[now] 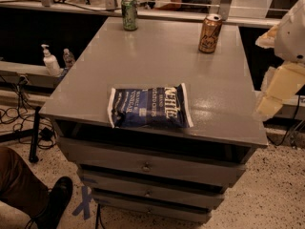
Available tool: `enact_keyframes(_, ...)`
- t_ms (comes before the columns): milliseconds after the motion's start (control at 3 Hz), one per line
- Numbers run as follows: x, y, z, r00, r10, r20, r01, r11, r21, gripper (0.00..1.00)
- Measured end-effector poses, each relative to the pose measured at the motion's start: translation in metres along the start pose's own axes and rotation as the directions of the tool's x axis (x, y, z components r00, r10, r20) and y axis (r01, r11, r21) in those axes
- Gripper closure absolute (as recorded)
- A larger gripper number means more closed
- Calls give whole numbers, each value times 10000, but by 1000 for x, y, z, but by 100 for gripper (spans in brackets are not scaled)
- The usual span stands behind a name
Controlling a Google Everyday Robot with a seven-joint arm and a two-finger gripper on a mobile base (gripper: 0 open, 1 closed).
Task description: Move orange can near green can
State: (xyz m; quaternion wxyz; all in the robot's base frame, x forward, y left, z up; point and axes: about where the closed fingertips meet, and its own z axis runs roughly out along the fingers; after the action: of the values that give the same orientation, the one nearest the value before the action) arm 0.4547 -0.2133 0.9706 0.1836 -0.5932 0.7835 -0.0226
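Observation:
The orange can [210,33] stands upright at the far right of the grey cabinet top [157,66]. The green can [129,13] stands upright at the far left edge of the top, well apart from the orange can. My gripper [271,104], on a pale cream arm, hangs at the right edge of the view, beside the cabinet's right side and nearer than the orange can. It touches nothing.
A blue Kettle chip bag [150,112] lies flat near the front edge. The cabinet has drawers [145,166] below. A soap bottle [49,61] stands on a ledge to the left. A person's leg and shoe [52,202] are at the lower left.

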Motion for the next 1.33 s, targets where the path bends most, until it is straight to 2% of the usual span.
enact_keyframes(333,-5,-34,26,9976,403,571,-425,9984,378,0)
enact_keyframes(667,-9,-81,50,9823,1191,1447,-1319,9878,827,0)
enact_keyframes(1000,-12,-128,71,9397,2190,2626,-2517,9629,973,0)
enact_keyframes(1333,-16,-171,97,8457,3319,4178,-3926,9173,660,0)
